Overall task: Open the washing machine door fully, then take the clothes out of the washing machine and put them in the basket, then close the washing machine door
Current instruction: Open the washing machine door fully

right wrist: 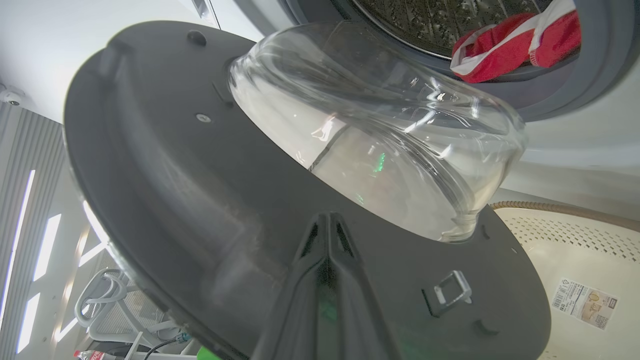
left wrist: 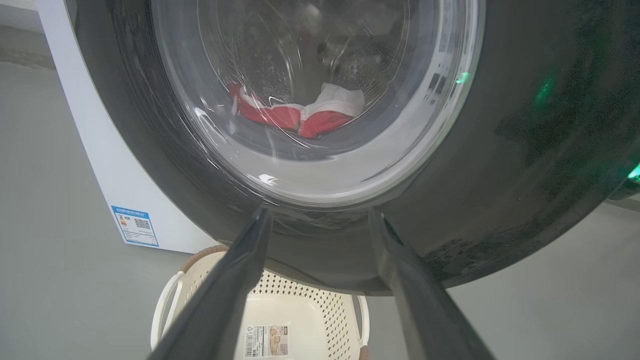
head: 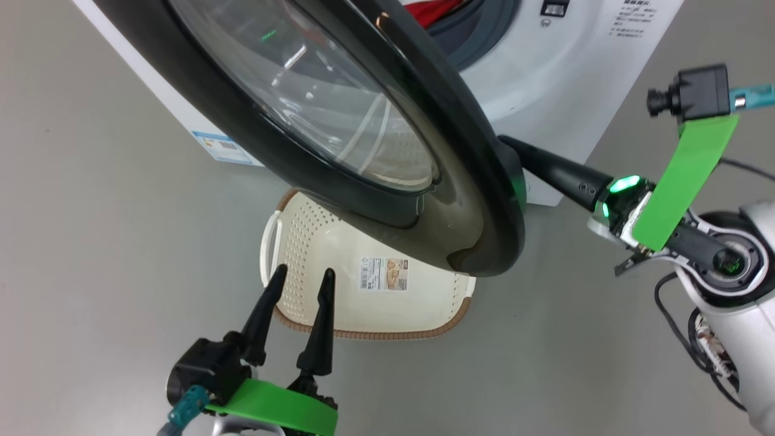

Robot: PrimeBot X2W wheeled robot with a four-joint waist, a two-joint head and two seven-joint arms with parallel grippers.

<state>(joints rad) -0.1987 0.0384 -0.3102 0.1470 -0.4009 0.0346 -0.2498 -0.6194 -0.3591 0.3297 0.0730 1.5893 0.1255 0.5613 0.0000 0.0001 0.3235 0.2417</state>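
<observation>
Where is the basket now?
Head view, lower centre: the basket sits on the floor under the open door, ahead of the left gripper.

Right end effector (right wrist: 327,220) fingers pressed together, no gap, tips against inner face of washing machine door (right wrist: 165,165), just below its clear glass bowl (right wrist: 380,135). Metal latch (right wrist: 452,292) beside fingers, view's right. Top right: red & white clothes (right wrist: 505,55) in drum (right wrist: 440,20), draped over grey rubber ring (right wrist: 575,85). Btm right: basket (right wrist: 565,240) w/ label sticker (right wrist: 584,302)
</observation>
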